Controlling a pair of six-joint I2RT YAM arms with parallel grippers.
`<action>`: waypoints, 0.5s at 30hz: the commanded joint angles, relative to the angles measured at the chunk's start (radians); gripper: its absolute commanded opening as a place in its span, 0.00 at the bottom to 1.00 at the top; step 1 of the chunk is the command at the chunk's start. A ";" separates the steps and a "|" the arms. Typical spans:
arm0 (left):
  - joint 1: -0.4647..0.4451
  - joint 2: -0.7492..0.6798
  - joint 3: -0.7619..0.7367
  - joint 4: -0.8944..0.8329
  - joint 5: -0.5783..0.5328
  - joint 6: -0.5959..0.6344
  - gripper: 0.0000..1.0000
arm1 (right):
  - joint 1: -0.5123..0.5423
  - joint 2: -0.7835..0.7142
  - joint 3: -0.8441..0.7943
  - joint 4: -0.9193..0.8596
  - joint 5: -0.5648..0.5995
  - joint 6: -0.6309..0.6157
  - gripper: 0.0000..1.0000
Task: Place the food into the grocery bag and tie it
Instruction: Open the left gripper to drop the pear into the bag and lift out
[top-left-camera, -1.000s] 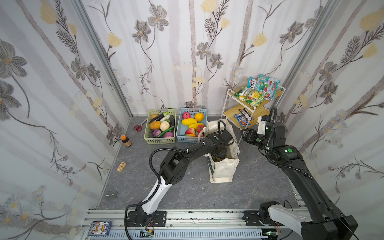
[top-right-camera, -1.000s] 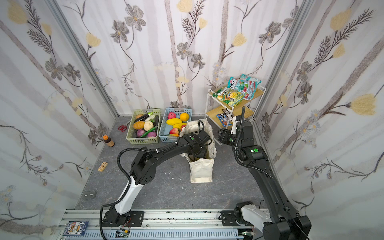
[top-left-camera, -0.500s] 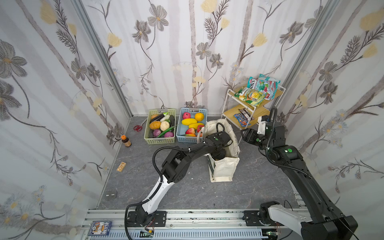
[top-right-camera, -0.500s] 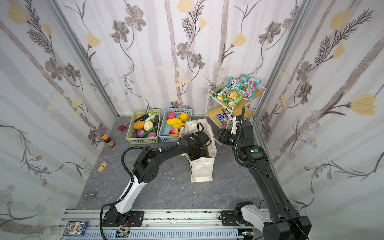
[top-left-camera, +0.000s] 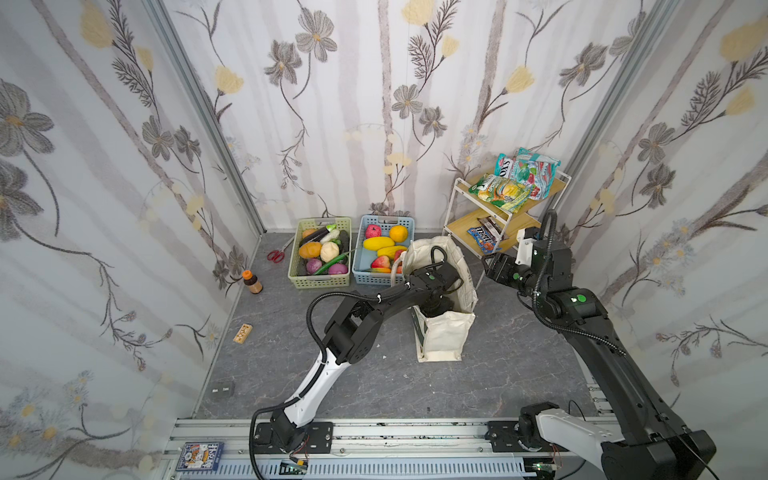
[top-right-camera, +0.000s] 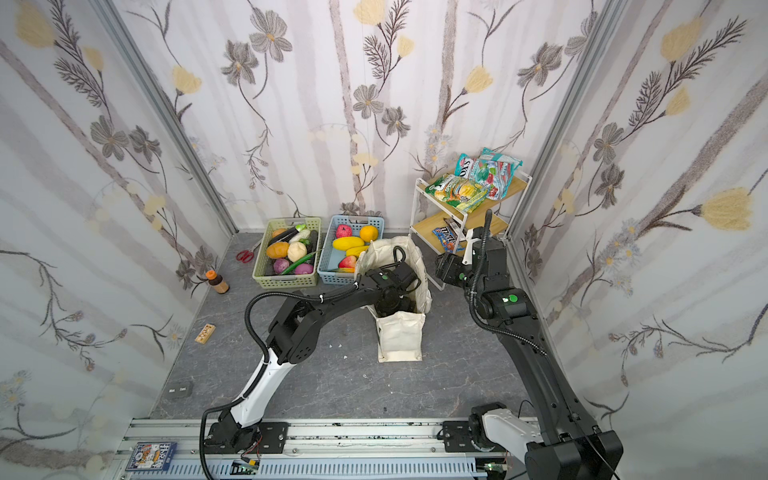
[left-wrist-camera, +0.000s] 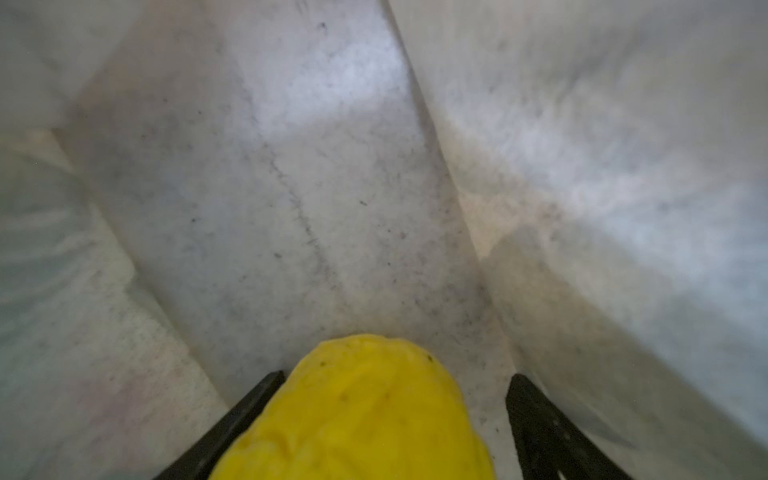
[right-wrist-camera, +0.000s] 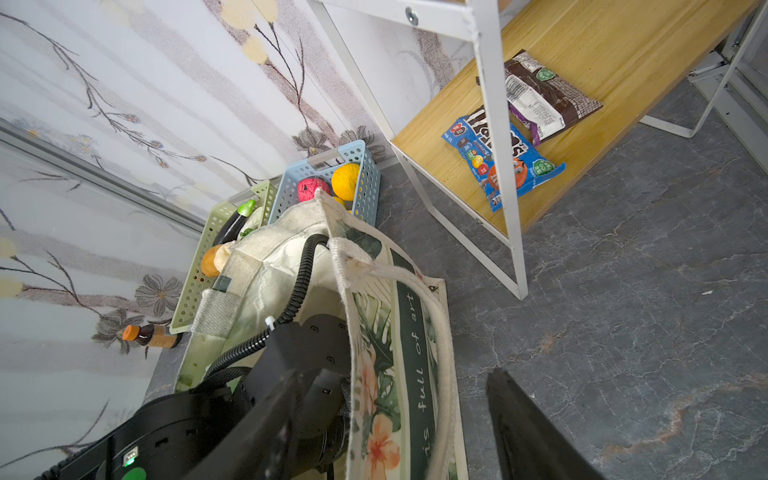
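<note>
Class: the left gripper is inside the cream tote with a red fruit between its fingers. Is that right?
No. The fruit between the fingers of the left gripper is yellow, not red, as the left wrist view shows; it is indeed inside the cream tote.

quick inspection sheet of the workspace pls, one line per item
surface: grey marbled surface, flat.
job's things: grocery bag upright, mouth open; yellow fruit inside it; toy produce in green basket and blue basket; blue candy packet on rack shelf.
clutter: red scissors, bottle, wooden block, card box on the rail.
grippers: left gripper inside the bag, open around the yellow fruit; right gripper open, close by the bag's printed side.
cables: left arm's black hose loops inside the bag mouth.
surroundings: floral wallpaper on three sides.
</note>
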 joint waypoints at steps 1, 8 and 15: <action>0.004 -0.014 0.021 -0.024 0.001 -0.004 0.85 | 0.001 0.004 0.012 0.010 0.009 0.004 0.70; 0.004 -0.069 0.043 -0.041 0.006 -0.021 0.86 | 0.001 -0.002 0.015 0.004 0.005 0.001 0.70; 0.004 -0.132 0.063 -0.061 -0.011 -0.018 0.86 | 0.001 -0.005 0.007 0.009 0.002 0.000 0.70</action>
